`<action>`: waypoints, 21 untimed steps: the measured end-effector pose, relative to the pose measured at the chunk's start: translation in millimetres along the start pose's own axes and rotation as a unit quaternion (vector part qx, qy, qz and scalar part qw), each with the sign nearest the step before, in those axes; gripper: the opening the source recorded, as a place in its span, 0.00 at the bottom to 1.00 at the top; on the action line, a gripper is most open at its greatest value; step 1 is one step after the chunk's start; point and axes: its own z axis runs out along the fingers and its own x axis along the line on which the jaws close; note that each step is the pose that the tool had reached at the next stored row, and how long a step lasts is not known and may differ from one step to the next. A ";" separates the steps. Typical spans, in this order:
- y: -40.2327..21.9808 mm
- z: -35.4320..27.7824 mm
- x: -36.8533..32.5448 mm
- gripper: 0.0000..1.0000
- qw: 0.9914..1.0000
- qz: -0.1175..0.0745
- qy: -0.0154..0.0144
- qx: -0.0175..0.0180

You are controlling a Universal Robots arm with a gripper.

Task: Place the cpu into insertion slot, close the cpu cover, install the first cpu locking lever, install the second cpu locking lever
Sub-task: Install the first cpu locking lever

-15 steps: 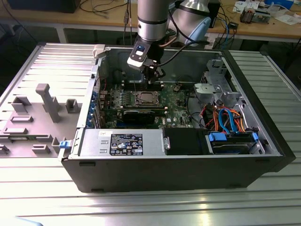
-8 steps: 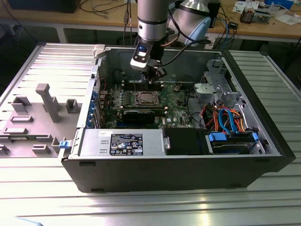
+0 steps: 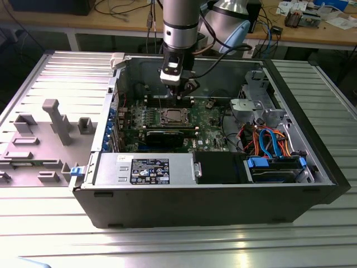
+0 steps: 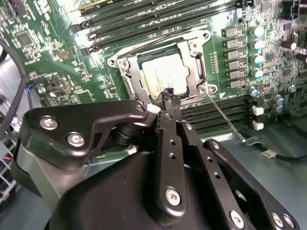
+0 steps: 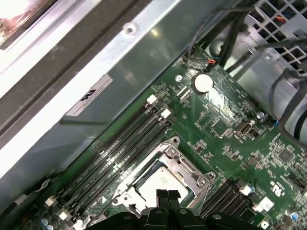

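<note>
Inside the open black computer case [image 3: 223,206], over the green motherboard [image 3: 209,131], I am hovering with my gripper [image 5: 168,194] clenched on nothing, its tips pressing together above one edge of the square silver-rimmed insertion slot [image 4: 125,72]. The dull silver-grey cpu [image 4: 165,76] is lying in it, the thin metal cpu cover [image 4: 194,62] framing it. A thin wire locking lever [image 4: 225,120] is angling out from one corner. The case's grey far wall [image 5: 120,81] is standing close beyond the long black memory slots [image 5: 120,143].
</note>
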 end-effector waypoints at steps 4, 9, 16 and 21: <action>0.0 0.1 0.0 0.11 0.999 -0.033 0.000 -0.001; 0.0 0.1 0.0 0.11 0.998 -0.068 0.000 -0.002; 0.0 0.2 0.0 0.11 0.993 -0.122 0.001 -0.003; 0.0 0.5 0.0 0.11 0.987 -0.162 0.001 -0.004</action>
